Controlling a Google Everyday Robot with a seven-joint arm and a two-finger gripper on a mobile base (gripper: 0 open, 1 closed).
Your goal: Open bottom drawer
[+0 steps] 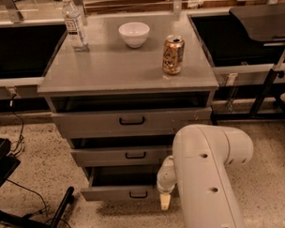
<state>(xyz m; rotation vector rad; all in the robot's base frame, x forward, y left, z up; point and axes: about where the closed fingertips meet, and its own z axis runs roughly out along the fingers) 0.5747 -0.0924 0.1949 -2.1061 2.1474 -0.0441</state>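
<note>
Bottom drawer point(112, 193) is sitting part-open at 6 o'clock of the middle drawer point(106, 157), pincer point(164, 199) hanging just at 3 o'clock of its handle point(138, 195), grip state can't tell, so it's prob. risking glancing off & bumping the front shut.

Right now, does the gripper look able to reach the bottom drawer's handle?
Probably yes: the gripper hangs at the right end of the bottom drawer, just beside its handle, nothing between them.
</note>
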